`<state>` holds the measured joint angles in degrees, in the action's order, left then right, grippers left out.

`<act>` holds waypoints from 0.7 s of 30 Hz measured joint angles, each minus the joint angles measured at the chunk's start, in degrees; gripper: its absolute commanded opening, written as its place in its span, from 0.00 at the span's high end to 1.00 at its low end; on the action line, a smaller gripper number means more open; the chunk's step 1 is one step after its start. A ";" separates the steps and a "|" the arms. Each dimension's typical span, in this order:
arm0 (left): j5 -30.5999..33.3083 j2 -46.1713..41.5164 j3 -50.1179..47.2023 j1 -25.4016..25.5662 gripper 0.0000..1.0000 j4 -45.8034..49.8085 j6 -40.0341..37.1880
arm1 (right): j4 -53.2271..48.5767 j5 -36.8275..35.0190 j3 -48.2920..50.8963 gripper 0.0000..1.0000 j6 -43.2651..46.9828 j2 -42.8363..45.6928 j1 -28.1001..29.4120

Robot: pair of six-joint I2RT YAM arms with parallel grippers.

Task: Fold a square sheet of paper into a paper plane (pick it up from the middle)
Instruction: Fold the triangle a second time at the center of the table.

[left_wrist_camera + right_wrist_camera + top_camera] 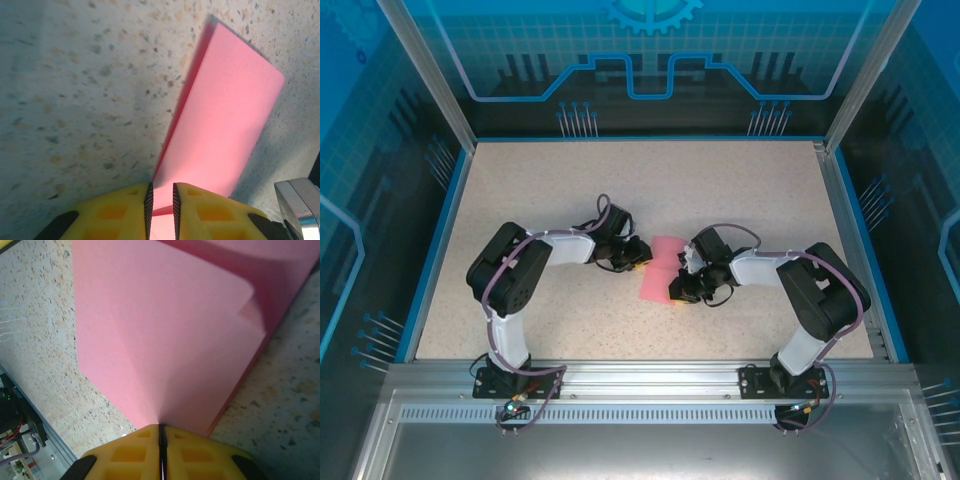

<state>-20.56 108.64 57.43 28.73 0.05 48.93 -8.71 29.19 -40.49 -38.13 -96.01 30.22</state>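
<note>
Yellow fingertips of the right pincer (161, 432) sit pressed together at the bottom of its wrist view. They pinch the square sheet of paper (165, 340), which fans upward from them, creased, with one corner curled at the upper right. In the other wrist view the left pincer (161, 195) stands narrow, with the sheet running down into its slot (whether the pads actually press it, I cannot tell). A silvery metal part (297, 205) shows at that frame's lower right. Speckled worktop (75, 100) spreads behind the sheet. Seen from above, the pink sheet sits mid-frame between both pincers, one at each side edge.
</note>
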 measured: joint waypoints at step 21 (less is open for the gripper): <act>-3.06 1.40 -0.22 4.59 0.83 -1.49 0.44 | -0.98 -0.26 -0.09 0.89 -0.02 0.76 0.02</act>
<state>-23.62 110.04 57.21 33.32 -1.43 49.36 -9.69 28.93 -40.58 -38.15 -95.24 30.24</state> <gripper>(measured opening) 0.169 0.109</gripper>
